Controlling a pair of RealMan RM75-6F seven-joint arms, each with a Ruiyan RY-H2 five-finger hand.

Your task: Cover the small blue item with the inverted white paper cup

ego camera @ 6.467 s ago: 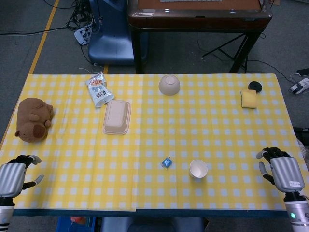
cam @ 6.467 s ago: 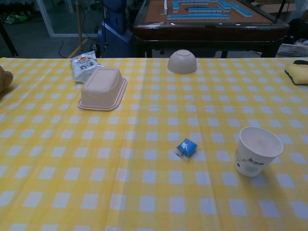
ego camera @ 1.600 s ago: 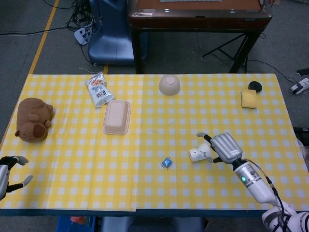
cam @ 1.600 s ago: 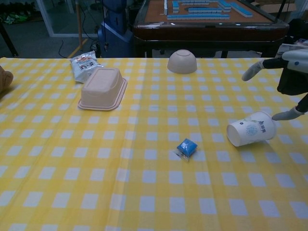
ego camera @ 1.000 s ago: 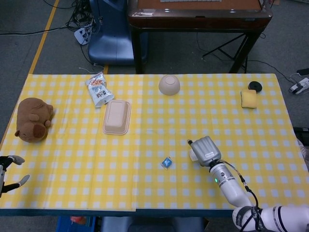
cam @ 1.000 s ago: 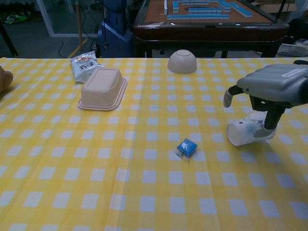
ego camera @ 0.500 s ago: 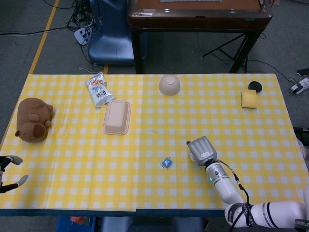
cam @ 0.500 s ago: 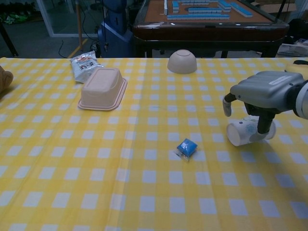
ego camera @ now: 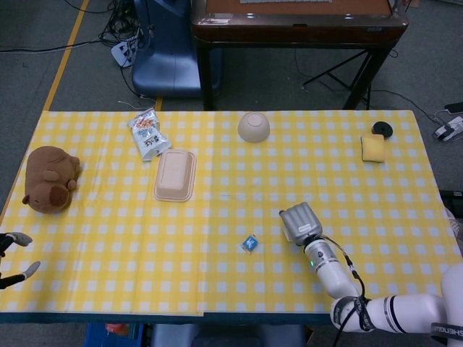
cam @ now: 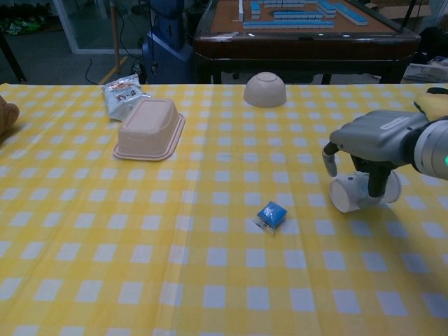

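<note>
- Right hand [cam: 378, 143] is settling lower over the white paper cup [cam: 358, 192], fingers curling around it; cup is lying tipped on its side, no longer upright
- Small blue item [cam: 271, 214] is lying uncovered at the cup's 9 o'clock, nearby
- Left hand [ego camera: 13, 260] is idling open at the table's 8 o'clock edge
- Inverting is pending

We see a matt checked cloth on the counter [cam: 140, 280], a matt paper cup [cam: 353, 192], a glossy blue wrapper [cam: 271, 214], and a smooth grey metal-looking robot hand [cam: 374, 143].
</note>
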